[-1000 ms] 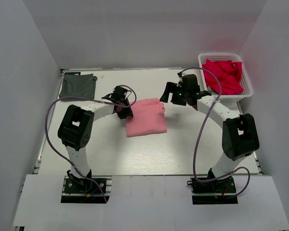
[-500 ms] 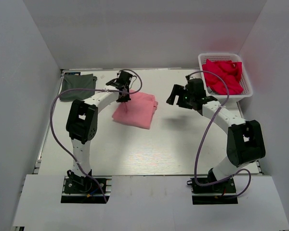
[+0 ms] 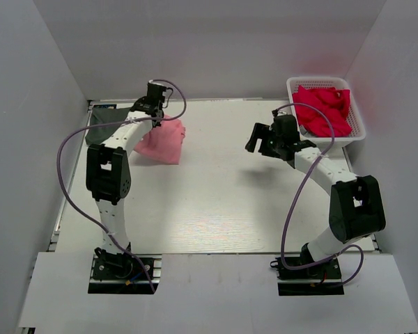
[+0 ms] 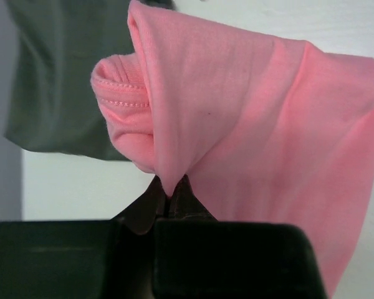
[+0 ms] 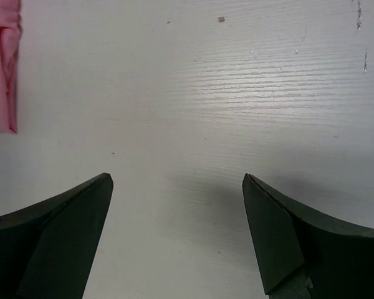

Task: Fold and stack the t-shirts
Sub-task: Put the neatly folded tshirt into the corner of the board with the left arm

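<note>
Left wrist, left gripper [image 4: 170, 197] pinching pink t-shirt [image 4: 255, 124], grip hidden from top external, right gripper [image 5: 177, 180] wide

Soft matt knit cloth of pink t-shirt [image 4: 255, 118], matt cloth of grey t-shirt [image 4: 56, 81], white plastic basket [image 3: 319, 78]

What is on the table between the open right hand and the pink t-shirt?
Nothing: only bare white table lies between the right hand and the pink t-shirt, as the top view shows.
</note>
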Robot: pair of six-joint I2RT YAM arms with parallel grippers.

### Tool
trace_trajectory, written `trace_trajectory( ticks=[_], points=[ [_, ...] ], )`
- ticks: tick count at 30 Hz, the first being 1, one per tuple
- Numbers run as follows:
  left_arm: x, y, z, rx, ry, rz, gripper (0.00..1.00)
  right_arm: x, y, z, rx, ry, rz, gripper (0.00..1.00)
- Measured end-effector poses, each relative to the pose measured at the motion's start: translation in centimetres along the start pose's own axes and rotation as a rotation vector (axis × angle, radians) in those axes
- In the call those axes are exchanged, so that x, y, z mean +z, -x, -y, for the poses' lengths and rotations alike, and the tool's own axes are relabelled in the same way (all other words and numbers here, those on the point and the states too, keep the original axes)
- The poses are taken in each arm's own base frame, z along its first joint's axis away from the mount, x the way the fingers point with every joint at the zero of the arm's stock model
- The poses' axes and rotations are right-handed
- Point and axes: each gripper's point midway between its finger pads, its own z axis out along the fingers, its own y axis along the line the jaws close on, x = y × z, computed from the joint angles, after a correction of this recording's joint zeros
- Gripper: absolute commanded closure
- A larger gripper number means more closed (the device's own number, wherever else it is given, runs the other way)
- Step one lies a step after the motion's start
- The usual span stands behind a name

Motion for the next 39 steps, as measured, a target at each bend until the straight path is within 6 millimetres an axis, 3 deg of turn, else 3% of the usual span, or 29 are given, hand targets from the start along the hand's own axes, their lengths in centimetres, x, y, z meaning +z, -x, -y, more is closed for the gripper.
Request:
trace_trajectory(
  ticks=[5,11,15,21,27,35,36,37,38,39],
  points=[
    [0.6,3.0,-4.5,0.009,0.076,0.065,1.0,0.1,-0.4,0.8,0.0,-0.036,-0.001,0.1],
    [1.0,7.9,-8.3,-0.027,0.131,0.161,1.0,0.4,-0.9,1.2,0.002,-0.043,-0.008,0.1],
    [1.7,8.6,-9.8,-0.028,0.143,0.168,1.0,0.6,-1.1,1.3,0.005,-0.047,-0.016,0.1],
    [3.3,8.3,-11.5,-0.032,0.141,0.153,1.0,0.7,-1.2,1.3,0.005,-0.046,-0.019,0.1],
    [4.7,7.3,-14.5,-0.063,0.161,0.131,1.0,0.9,-1.5,1.1,0.008,-0.031,-0.035,0.1],
    [8.6,4.8,-17.8,-0.101,0.187,0.083,1.0,1.9,-1.1,0.7,0.009,-0.02,-0.047,0.1],
    [9.3,4.3,-18.1,-0.104,0.19,0.075,0.93,2.1,-1.1,0.6,0.009,-0.018,-0.048,0.1],
    [9.9,3.8,-18.3,-0.104,0.194,0.063,0.65,2.2,-1.0,0.6,0.009,-0.019,-0.049,0.1],
    [10.6,3.3,-18.6,-0.102,0.201,0.053,0.08,2.3,-1.0,0.6,0.009,-0.018,-0.051,0.1],
    [11.2,2.9,-19.0,-0.106,0.217,0.045,0.0,2.4,-1.0,0.6,0.009,-0.017,-0.053,0.1]
  ],
)
